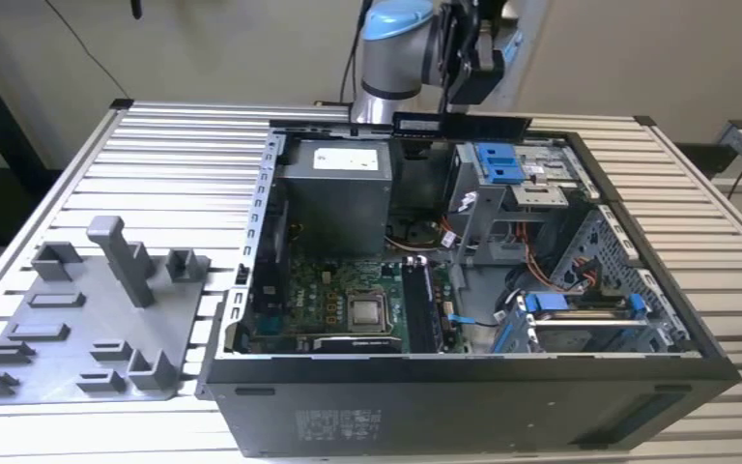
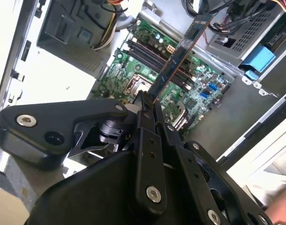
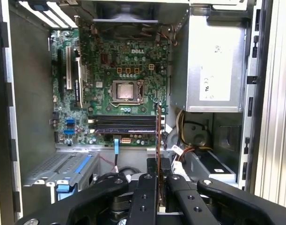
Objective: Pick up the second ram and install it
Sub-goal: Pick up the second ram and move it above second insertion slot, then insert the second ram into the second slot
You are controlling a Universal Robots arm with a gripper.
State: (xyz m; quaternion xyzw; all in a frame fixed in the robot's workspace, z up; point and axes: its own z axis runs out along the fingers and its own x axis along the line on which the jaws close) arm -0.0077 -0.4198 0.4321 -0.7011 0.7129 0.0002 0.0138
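Black pincer (image 2: 146, 101) clamped on the second ram (image 1: 429, 123), a long thin dark-blue circuit-board stick, at the exterior view's twelve o'clock above the open black computer case (image 1: 474, 406); we judge it light, stiff, fragile, best held by its flat faces.

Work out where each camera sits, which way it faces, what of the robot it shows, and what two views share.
Exterior view: off the arm, looking down on the open computer case; the arm holds the RAM stick in its claw above the far wall.
First wrist view: on the arm, facing into the case at the motherboard; claw in foreground.
Second wrist view: on the arm, slanting along claw and RAM stick.
Shared: both wrist views show claw, RAM stick, motherboard.
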